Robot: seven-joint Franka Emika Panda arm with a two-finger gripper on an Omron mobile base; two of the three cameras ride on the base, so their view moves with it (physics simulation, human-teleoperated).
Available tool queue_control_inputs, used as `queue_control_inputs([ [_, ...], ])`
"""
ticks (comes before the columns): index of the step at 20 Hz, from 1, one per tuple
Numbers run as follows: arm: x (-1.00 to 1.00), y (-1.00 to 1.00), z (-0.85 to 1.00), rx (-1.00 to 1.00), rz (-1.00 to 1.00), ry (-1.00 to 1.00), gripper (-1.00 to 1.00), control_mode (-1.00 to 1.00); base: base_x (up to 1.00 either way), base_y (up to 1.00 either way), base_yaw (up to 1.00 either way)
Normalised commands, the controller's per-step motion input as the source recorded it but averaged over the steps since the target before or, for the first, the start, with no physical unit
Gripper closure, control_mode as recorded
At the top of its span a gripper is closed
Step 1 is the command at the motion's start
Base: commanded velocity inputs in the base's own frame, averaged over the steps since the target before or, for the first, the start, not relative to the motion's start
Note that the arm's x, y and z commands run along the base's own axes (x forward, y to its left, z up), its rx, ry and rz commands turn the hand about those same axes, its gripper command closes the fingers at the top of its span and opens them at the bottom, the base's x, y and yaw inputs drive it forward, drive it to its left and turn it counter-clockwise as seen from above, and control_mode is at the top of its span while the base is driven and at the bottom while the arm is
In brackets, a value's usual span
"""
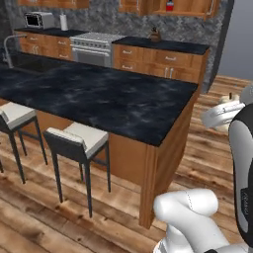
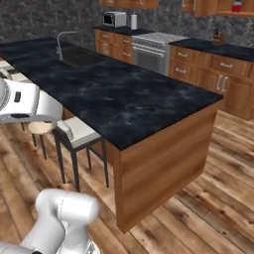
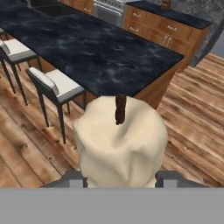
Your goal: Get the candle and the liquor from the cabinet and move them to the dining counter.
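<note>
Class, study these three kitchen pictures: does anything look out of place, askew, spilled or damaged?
Nothing looks spilled or damaged. One thing is away from its usual spot: the stubby cream-white candle sits between the gripper fingers, above the wooden floor beside the black marble-look dining counter. The red liquor bottle stands in the open wooden cabinet.

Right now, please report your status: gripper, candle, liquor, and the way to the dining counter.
Gripper shut on candle. Liquor up in the cabinet. Dining counter ahead, stools along its near side.
</note>
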Motion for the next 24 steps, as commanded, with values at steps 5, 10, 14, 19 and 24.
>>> queue_control_inputs([
  [5,0.00,0.00,0.00,0.00,0.00,0.00,1.00,1.00,0.91,1.00,-0.39],
  [10,0.00,0.00,0.00,0.00,0.00,0.00,1.00,1.00,0.90,1.00,-0.35],
  [14,0.00,0.00,0.00,0.00,0.00,0.00,1.00,1.00,0.85,1.00,-0.31],
  [19,0.00,0.00,0.00,0.00,0.00,0.00,1.00,1.00,1.00,0.87,-0.29],
  [24,0.00,0.00,0.00,0.00,0.00,0.00,1.00,1.00,1.00,0.31,-0.14],
])
